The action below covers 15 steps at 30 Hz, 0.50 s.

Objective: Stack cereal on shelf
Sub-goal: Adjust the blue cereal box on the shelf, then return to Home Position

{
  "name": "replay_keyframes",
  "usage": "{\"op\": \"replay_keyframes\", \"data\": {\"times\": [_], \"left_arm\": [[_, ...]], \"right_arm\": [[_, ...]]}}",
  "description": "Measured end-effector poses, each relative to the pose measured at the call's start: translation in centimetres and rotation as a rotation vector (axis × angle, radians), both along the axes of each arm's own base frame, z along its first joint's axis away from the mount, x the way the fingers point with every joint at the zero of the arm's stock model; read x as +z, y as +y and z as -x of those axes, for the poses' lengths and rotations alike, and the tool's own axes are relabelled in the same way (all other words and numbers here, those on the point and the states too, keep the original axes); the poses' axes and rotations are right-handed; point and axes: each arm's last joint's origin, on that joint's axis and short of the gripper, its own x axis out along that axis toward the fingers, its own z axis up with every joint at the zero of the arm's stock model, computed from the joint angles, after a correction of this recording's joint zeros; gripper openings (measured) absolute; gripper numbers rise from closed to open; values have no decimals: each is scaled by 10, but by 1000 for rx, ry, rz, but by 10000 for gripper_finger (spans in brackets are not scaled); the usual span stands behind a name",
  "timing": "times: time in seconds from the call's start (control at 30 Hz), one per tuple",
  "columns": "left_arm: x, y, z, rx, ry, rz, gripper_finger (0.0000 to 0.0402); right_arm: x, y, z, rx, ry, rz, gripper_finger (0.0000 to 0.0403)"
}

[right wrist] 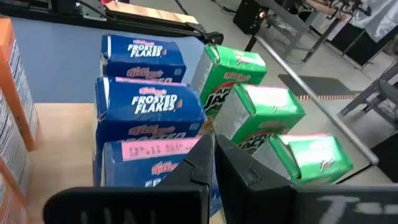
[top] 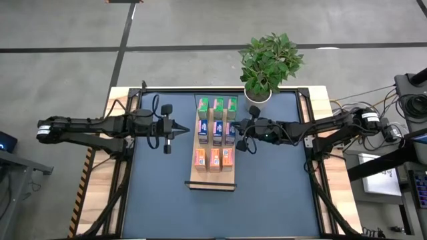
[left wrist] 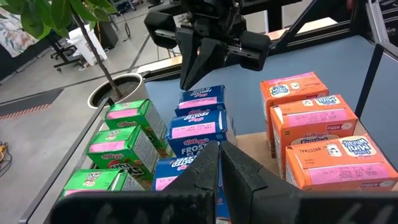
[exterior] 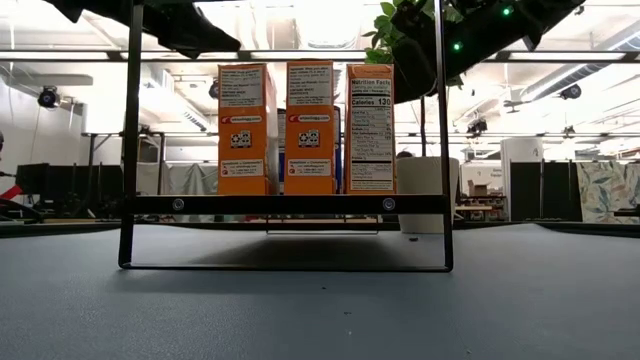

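Covering the table (top: 160, 193) is a dark blue-grey mat; grey concrete floor around it, open workshop room behind, potted plant (top: 268, 63) at the far edge. Shelf (top: 213, 181) lies mid-table, long axis near to far, dark strip at the near end. Cereal (top: 215, 131) stands upright on it in three rows: green far, blue middle, orange near. Left pincer (top: 185, 128) fully closed, empty, just left of the boxes; right pincer (top: 237, 128) closed, empty, just right.

3 orange cereal boxes (exterior: 308, 127) upright on shelf (exterior: 285, 204).
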Motion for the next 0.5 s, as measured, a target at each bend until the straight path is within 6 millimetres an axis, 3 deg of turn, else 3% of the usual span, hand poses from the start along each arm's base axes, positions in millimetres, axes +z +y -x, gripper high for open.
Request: {"op": "replay_keyframes", "data": {"times": [0.2, 0.5], "left_arm": [[0, 0, 0, 2, -3, 4, 0], [0, 0, 0, 8, -5, 27, 0]], "right_arm": [[4, -1, -1, 7, 2, 29, 9], [10, 15, 2, 71, -8, 51, 9]]}}
